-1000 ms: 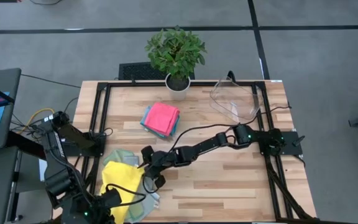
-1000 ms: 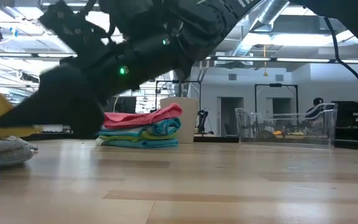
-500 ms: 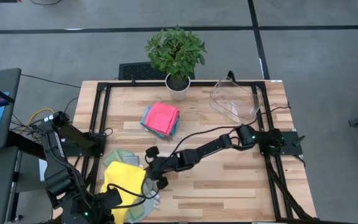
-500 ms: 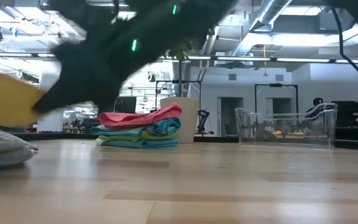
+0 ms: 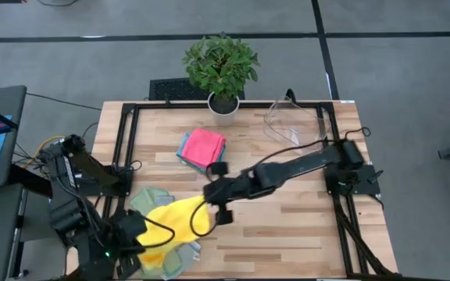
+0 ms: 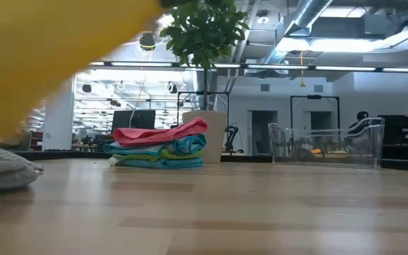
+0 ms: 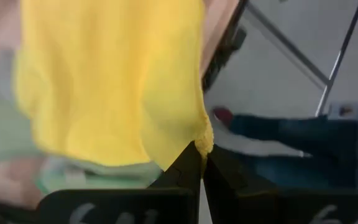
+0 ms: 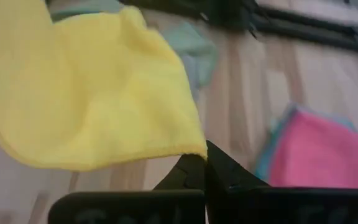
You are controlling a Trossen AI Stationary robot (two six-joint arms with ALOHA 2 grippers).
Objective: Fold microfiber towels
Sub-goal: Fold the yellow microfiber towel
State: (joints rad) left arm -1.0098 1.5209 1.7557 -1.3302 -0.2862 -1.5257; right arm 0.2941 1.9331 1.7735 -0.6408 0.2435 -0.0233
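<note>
Both arms are dark, near-black, built of chunky jointed links — black cables loop loosely along the right arm [image 5: 287,168] and beside the left arm [image 5: 76,211]. Each wrist view shows two matte black fingers [image 8: 194,177] tapering to narrow tips — below them a broad black housing with pale lettering.

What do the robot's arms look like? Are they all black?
Mostly. Both arms are dark, jointed tubes with black cables looping alongside. The left arm shows a tiny green light near its gripper. The right arm is long and slim. Each ends in two dark, pointed jaws.
</note>
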